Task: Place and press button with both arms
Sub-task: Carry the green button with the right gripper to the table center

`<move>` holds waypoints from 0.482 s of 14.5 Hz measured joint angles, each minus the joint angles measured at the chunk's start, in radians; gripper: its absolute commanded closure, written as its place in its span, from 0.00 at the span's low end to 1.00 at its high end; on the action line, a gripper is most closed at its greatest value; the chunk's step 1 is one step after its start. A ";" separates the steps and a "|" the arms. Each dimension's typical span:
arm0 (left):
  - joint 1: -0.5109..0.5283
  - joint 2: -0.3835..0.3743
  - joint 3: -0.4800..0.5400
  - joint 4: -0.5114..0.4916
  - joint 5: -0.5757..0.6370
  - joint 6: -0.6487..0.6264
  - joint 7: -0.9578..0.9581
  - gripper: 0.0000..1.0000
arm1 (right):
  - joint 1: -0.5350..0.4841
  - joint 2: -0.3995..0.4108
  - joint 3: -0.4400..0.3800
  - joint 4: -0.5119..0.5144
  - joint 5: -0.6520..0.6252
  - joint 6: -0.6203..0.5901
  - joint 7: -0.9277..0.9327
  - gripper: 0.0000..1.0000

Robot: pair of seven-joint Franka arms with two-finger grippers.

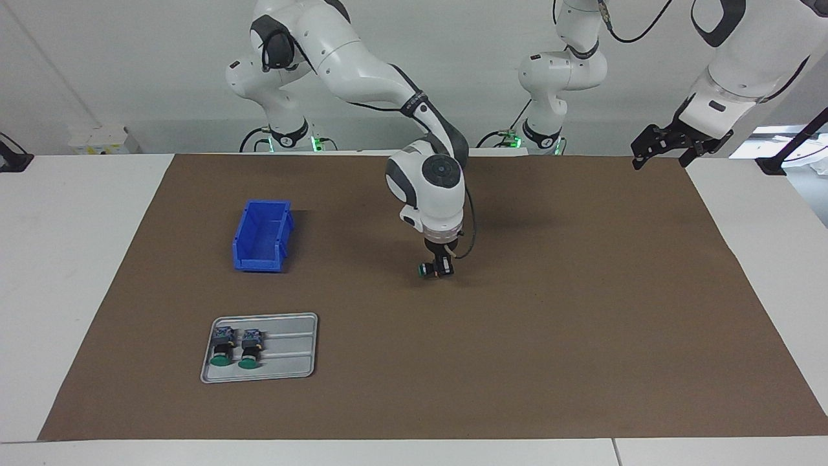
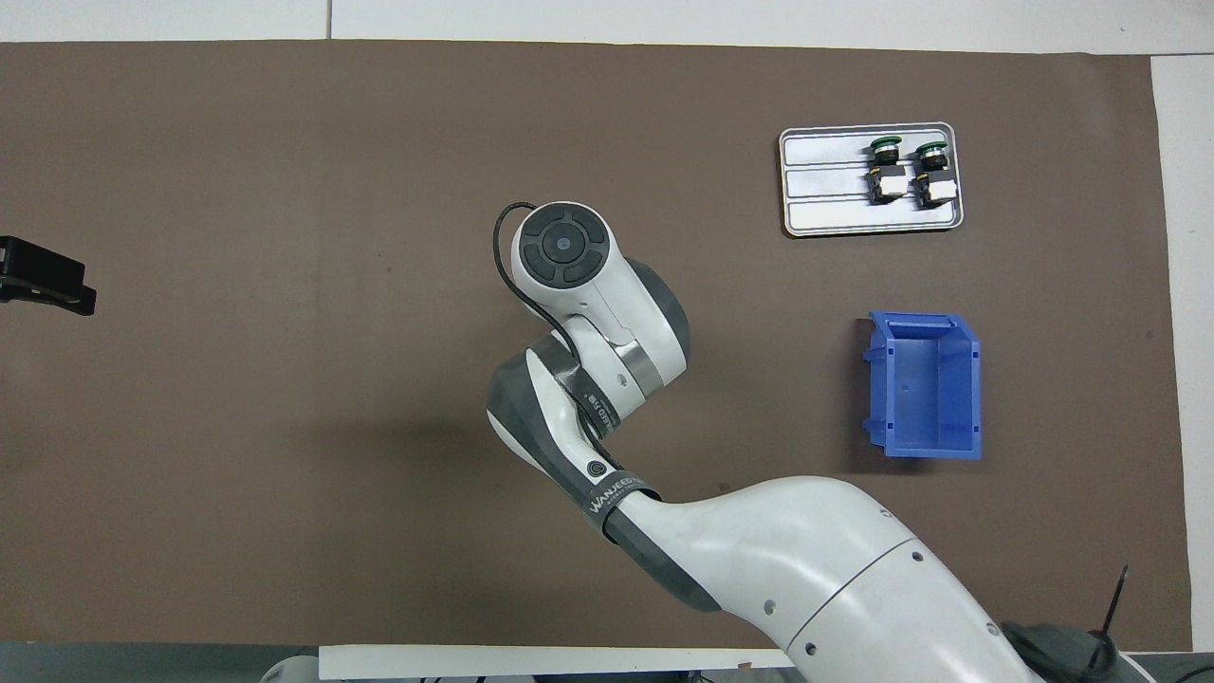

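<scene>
Button (image 1: 427, 268) number three is held in the right gripper (image 1: 442, 266), whose fingers are pinched on its body. The green cap points sideways, toward the right arm's end of the table. The gripper hangs low over the middle of the brown mat (image 1: 582, 323); I cannot tell whether the button touches the mat. From overhead the wrist of the right arm (image 2: 588, 313) hides both gripper and button.

Tray (image 1: 291, 349): grey metal, ribbed, lying on the mat toward the right arm's end, farther from the robots than the bin. It holds two more buttons side by side, at the tray end that lies nearer the mat's edge. First tray button (image 1: 222, 347) and second tray button (image 1: 250, 349) both lie on their sides, green caps pointing away from the robots, block ends toward them. They are just beside each other, apart from one another. The remaining part of the tray is bare ribs.

Bin (image 1: 262, 236): blue plastic, open top, standing upright on the mat between the tray and the robots. Inside shows only its own blue floor and walls.

Left gripper (image 1: 666, 147): raised over the mat's edge at the left arm's end, fingers spread, holding nothing. That arm waits.
</scene>
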 measured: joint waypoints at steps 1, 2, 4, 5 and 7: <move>0.000 0.000 0.000 0.000 0.000 0.000 0.000 0.00 | -0.001 0.001 0.000 -0.005 0.001 0.012 0.000 0.93; 0.000 0.000 0.000 0.000 0.000 0.000 0.000 0.00 | 0.000 0.002 0.000 -0.016 0.001 0.029 0.000 0.88; 0.000 0.000 0.001 0.000 0.000 0.000 0.000 0.00 | 0.003 0.001 0.000 -0.031 0.001 0.050 0.000 0.44; 0.000 0.000 0.001 0.000 0.000 0.000 0.000 0.00 | 0.002 0.000 -0.001 -0.032 0.001 0.050 0.000 0.22; 0.000 0.000 0.001 0.000 0.000 0.000 -0.001 0.00 | 0.005 0.000 0.000 -0.032 0.001 0.049 0.000 0.02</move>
